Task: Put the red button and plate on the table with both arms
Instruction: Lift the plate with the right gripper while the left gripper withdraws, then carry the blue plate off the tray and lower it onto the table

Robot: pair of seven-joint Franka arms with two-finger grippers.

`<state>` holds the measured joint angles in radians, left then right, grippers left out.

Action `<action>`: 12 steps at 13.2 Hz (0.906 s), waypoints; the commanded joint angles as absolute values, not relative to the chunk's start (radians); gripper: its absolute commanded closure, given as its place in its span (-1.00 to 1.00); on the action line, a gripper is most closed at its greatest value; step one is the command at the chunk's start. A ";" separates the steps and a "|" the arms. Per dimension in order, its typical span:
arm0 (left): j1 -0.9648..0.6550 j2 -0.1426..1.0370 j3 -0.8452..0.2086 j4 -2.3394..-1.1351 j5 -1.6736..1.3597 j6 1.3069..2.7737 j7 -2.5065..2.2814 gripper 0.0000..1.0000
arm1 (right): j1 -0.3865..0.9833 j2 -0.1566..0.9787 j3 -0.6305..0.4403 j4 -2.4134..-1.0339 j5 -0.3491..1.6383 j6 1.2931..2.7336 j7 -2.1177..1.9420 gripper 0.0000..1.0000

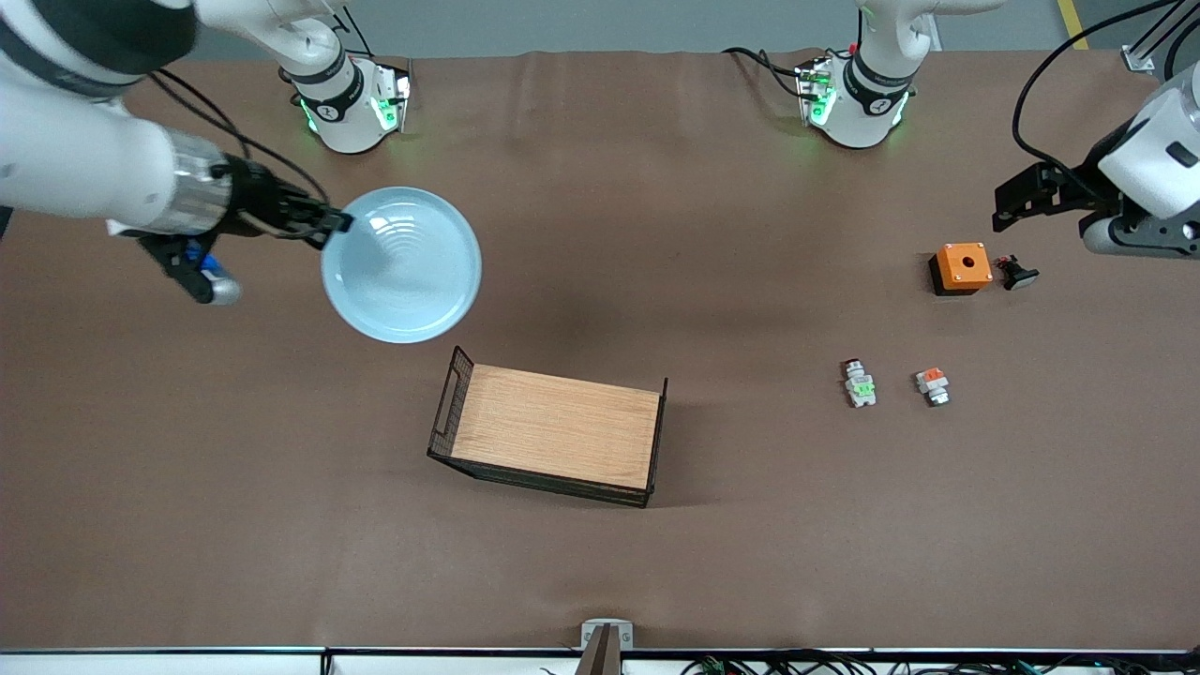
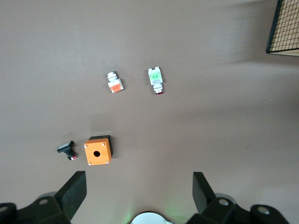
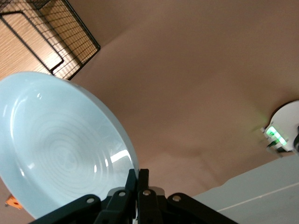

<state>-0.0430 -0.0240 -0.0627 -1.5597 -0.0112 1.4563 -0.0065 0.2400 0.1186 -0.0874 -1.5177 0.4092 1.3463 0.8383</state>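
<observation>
Gripping the plate [image 1: 401,263] by its rim, the right claw [image 1: 330,223] is pinched fully shut on the edge nearest its own arm, and the pale blue dish hangs in the air, roughly level in the front view and tipped across the right wrist view. It is over bare brown bench [image 1: 187,450] toward the right arm's end. Just past the plate's outer rim, nearer the front camera, sits the wooden tray [image 1: 559,434], empty and set apart from the dish.

The coming move, as I judge it, turns on that gap: straight down from the right claw lies open cloth, while the tray lies off to one side — so a plain descent should land the plate on the bench, and any drift toward the tray risks clipping its wire end.

The left claw [image 2: 139,196] waits with its fingers spread wide and holding nothing, raised over the left arm's end of the bench. Closest below it are the orange box [image 1: 962,267] and a small black piece [image 1: 1016,273] beside it. Farther out from that claw lies the red button [image 1: 860,382], resting on the cloth with its long axis pointing roughly back toward the claw — the orange-block switch [image 1: 933,385] lies just beside it.
</observation>
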 commanded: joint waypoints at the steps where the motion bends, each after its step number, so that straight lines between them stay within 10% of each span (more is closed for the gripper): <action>1: -0.034 -0.094 -0.071 -1.651 -0.020 1.506 -0.008 -1.00 | 0.230 0.078 -0.190 -1.612 0.425 1.338 0.604 0.99; 12: -0.040 -0.109 -0.072 -1.644 -0.015 1.554 -0.031 -1.00 | 0.190 0.095 -0.408 -1.874 0.227 1.655 -0.196 0.99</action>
